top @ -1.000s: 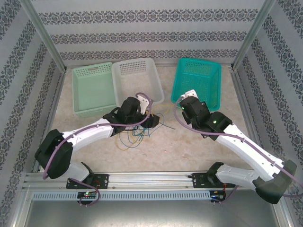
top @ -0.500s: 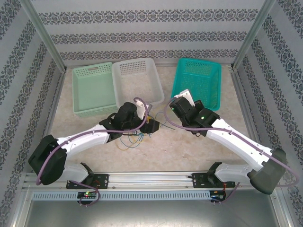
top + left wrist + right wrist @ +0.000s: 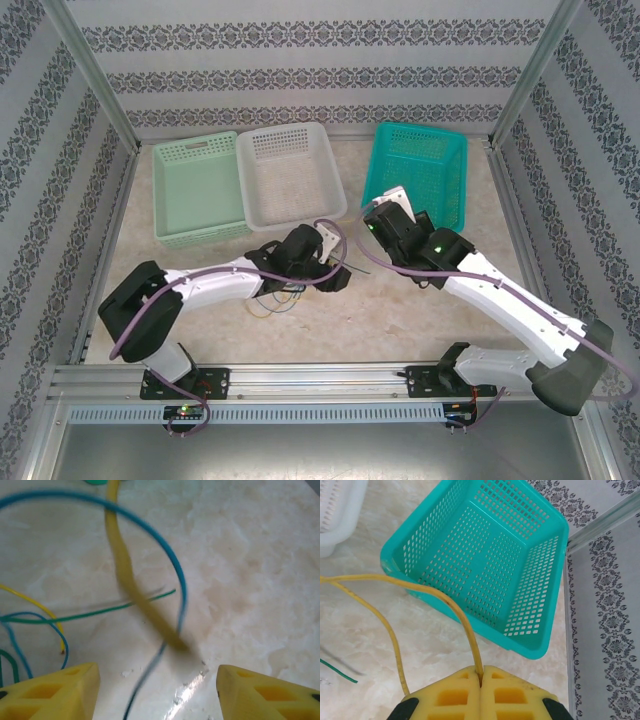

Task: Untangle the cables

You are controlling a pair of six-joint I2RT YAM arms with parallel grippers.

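A pale, marbled stone-look desk (image 3: pixel 400 320) forms the floor of a cell walled in grey-and-white patterned wallpaper (image 3: pixel 320 80), with aluminium posts (image 3: pixel 90 75) at the corners. Along the back of the desk, from the left, a mint-green perforated plastic basket (image 3: pixel 197 195) stands against a white perforated plastic basket (image 3: pixel 290 175). A teal perforated plastic basket (image 3: pixel 418 180) stands apart to the right.

The thin yellow, blue and green cables (image 3: pixel 285 298) lie in a loose tangle on the desk in front of the white basket, partly under the left arm. In the left wrist view the left tool (image 3: pixel 157 690) hangs over them with its yellow fingers (image 3: pixel 50 692) spread and gripping nothing. Ahead of it a blurred yellow cable (image 3: pixel 125 575) slants downward. A blue cable (image 3: pixel 175 570) arches across it and runs down between the fingers. A green cable (image 3: pixel 100 612) lies flat on the desk behind.

To the right, the right tool (image 3: pixel 481 680) is pressed together, pinching a yellow strand (image 3: pixel 420 587) that rises from the tips and bends off to the left in front of the teal basket. A loose green end (image 3: pixel 340 672) rests on the desk at the left of that view.
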